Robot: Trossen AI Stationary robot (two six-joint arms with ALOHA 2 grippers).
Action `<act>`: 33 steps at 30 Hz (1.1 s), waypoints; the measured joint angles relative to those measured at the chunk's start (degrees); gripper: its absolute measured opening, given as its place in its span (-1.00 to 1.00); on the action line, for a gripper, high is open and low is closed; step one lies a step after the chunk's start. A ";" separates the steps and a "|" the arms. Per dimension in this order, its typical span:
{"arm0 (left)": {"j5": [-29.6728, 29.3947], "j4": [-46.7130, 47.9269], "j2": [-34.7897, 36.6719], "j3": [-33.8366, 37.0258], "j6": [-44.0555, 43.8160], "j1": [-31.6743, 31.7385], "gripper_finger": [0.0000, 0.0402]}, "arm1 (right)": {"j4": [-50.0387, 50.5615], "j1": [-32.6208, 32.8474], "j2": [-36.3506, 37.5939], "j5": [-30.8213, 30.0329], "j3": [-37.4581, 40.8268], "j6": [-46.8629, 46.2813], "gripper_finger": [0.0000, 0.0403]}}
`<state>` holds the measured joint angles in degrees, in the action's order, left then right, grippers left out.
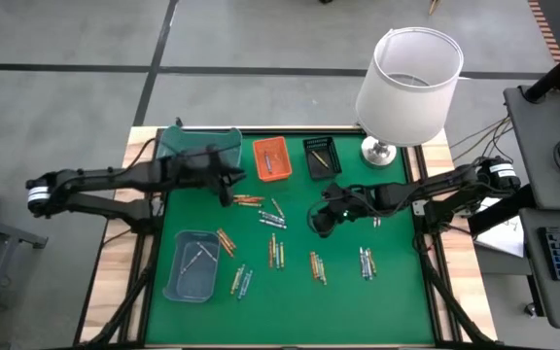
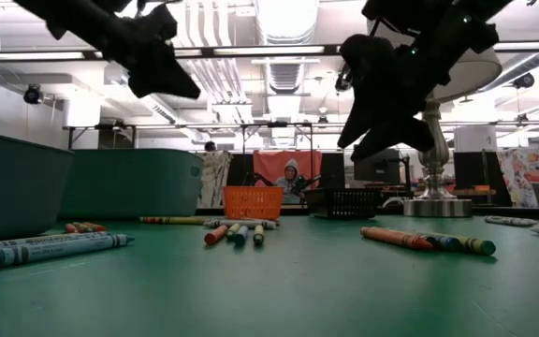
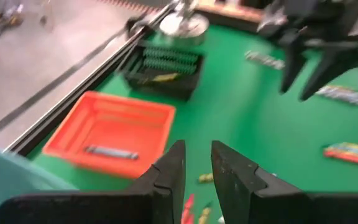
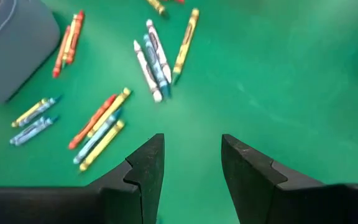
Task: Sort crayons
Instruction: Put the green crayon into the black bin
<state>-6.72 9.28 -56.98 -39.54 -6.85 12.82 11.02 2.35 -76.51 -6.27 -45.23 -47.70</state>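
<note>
light: bright, even overhead | blur: left wrist view soft — low view arms silhouetted

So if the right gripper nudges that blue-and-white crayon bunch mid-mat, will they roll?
Probably: the crayons look round and thin, lying loose on the flat green mat. Likely stiff and light. Paper wrappers should aid the open right gripper.

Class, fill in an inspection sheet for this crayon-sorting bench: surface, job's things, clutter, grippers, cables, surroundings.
Surface: green mat on a wooden table.
Job's things: crayons scattered in small groups mid-mat; one lies in the orange tray, some in the grey tray.
Clutter: white-shaded lamp at the far edge.
Grippers: left gripper above the mat near the orange tray, empty; right gripper open, empty, above crayons.
Cables: wires trail off the right side.
Surroundings: a seated person beyond the table.
</note>
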 joint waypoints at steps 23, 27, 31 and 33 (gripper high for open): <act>-0.20 -7.63 1.12 3.71 0.25 -3.79 -0.70 | 56.12 0.02 -0.09 -2.76 -8.81 -15.85 -0.26; -0.20 -7.60 0.48 3.73 0.13 -3.81 -0.70 | 55.90 0.02 -0.11 -2.76 -7.94 -15.83 -0.26; -0.20 -7.61 -0.69 3.70 -0.26 -3.81 -0.70 | 55.20 0.02 -0.11 -2.80 -7.93 -15.80 -0.26; -0.20 -7.59 -1.45 3.72 -0.80 -3.79 -0.70 | 54.16 0.02 -0.11 -2.81 -7.93 -15.61 -0.26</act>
<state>-6.92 1.69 -58.43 -35.82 -7.65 9.04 65.17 2.37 -76.62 -9.08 -53.17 -63.31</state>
